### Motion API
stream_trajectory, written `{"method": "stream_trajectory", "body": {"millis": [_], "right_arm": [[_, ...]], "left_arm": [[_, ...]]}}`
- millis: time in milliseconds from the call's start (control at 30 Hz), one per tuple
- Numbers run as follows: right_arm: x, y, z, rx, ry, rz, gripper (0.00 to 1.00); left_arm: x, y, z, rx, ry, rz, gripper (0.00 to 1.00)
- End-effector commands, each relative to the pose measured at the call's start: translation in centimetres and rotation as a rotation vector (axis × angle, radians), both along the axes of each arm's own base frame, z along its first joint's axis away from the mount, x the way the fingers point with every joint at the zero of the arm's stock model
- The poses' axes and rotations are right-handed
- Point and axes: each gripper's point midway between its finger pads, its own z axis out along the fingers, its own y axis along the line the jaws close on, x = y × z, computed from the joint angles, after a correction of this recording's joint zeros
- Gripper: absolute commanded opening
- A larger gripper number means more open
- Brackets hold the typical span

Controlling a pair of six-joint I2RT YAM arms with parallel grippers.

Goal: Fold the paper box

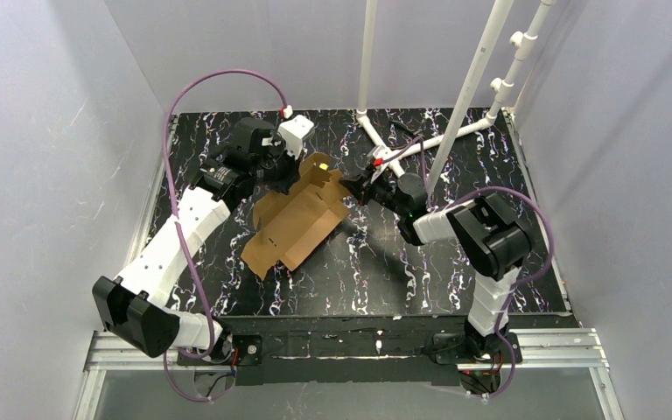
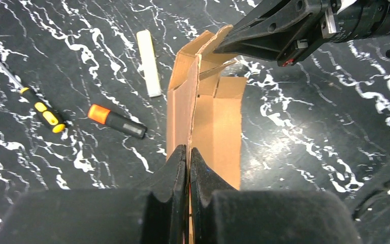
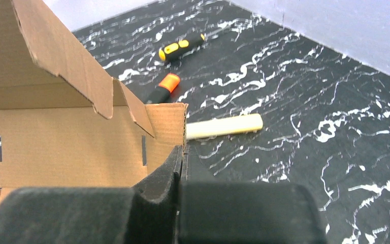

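The paper box (image 1: 299, 220) is a brown corrugated die-cut sheet, partly folded, lying at the table's middle with its far end raised. My left gripper (image 1: 290, 171) is shut on an upright side wall of the box (image 2: 184, 101); the wall's edge runs between my fingertips (image 2: 189, 151). My right gripper (image 1: 348, 185) is shut on the box's far end flap, seen in the left wrist view (image 2: 223, 43) and, with the flap's edge between the fingers, in the right wrist view (image 3: 183, 148). The box's inner panel (image 3: 66, 147) has two slots.
An orange-and-black tool (image 2: 116, 121), a yellow-and-black screwdriver (image 2: 42, 112) and a cream stick (image 2: 148, 62) lie on the black marbled table beside the box. A white pipe stand (image 1: 402, 144) rises at the back right. Grey walls enclose the table.
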Motion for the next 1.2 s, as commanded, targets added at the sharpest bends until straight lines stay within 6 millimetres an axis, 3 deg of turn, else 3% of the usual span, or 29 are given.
{"method": "stream_trajectory", "body": {"millis": [0,133,367,700,967,1167], "right_arm": [[-0.3,0.1,3.3,0.135,-0.232,0.008,0.01],[0.0,-0.1,1.6,0.082,-0.246,-0.009,0.04],[-1.4,-0.5,-1.3,-0.035,-0.214,0.006,0.14],[-4.5,-0.1,-0.3,-0.053,-0.17,0.141,0.28],[-2.6,0.9,-0.8,-0.248,-0.005,0.182,0.5],[-2.7,-0.2,-1.1,-0.498,0.096,0.274,0.62]], "left_arm": [[1.1,1.1,0.6,0.116,-0.08,-0.042,0.0],[1.0,0.7,-0.2,0.109,-0.096,-0.075,0.0],[0.1,-0.2,-1.9,0.101,-0.096,-0.14,0.0],[-0.5,-0.2,-2.4,0.143,-0.14,-0.168,0.0],[-1.2,-0.5,-1.7,0.155,-0.182,-0.214,0.0],[-1.6,-0.4,-1.3,0.16,-0.203,-0.222,0.0]]}}
